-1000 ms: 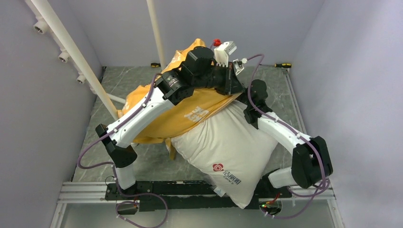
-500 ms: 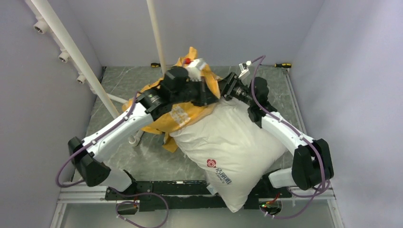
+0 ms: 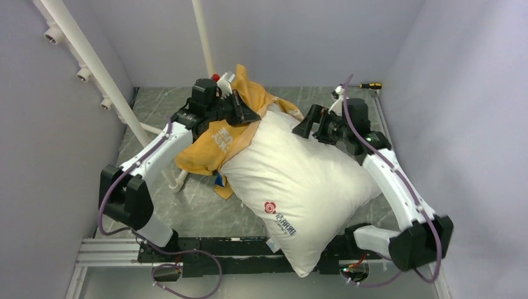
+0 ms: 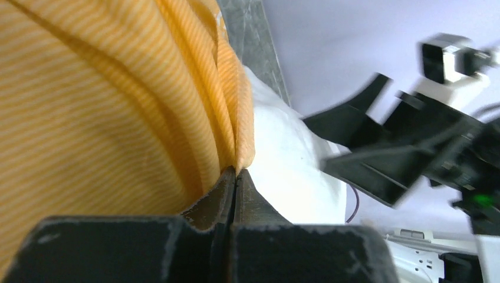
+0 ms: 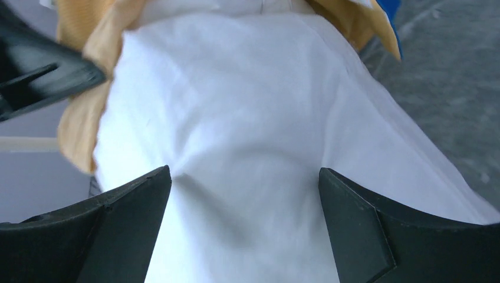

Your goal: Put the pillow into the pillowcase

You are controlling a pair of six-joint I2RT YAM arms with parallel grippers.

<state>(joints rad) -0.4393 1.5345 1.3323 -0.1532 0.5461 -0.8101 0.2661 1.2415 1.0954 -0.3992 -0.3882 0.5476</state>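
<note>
Your right gripper [image 5: 244,177] has its two black fingers [image 5: 118,224] spread wide, one at each lower corner. The white pillow [image 5: 247,100] fills the space between and beyond them, softly creased. The yellow-orange pillowcase [image 5: 79,124] wraps its far end, bunched on the left, with a blue sliver at the upper right. The dark left gripper [image 5: 53,76] pokes in at the left edge against that fabric. The grey marbled table [image 5: 454,88] shows on the right.
</note>
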